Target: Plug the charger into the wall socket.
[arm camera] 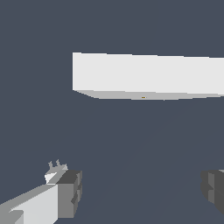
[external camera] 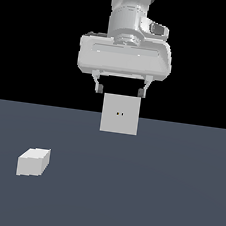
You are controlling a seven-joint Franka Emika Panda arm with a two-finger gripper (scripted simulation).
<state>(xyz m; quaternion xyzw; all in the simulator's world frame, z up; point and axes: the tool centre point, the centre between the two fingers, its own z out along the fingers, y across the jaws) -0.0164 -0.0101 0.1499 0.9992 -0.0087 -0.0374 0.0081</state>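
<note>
The charger (external camera: pixel 33 162), a small pale block, lies alone on the dark tabletop (external camera: pixel 163 202), well apart from the wall socket (external camera: pixel 120 114) and toward the exterior view's left of it, nearer the camera. The socket panel stands upright with its two tiny dark holes facing the exterior camera. Your hand (external camera: pixel 120 90) hangs high, just above the panel's top edge in that view, fingers spread wide and holding nothing; how far in front of or behind the panel it sits cannot be told. The wrist view shows a pale slab, likely the socket's top face (arm camera: pixel 148 74), ahead of the two fingertips (arm camera: pixel 70 192), and something small with prongs near the left fingertip, probably the charger though too small to be sure. By this reading the step in hand is reaching for the charger, and nothing is yet grasped. Carry the hand away from the socket before lowering, descend squarely over the block, and close across its narrower sides so the pin end stays free and level for insertion.
</note>
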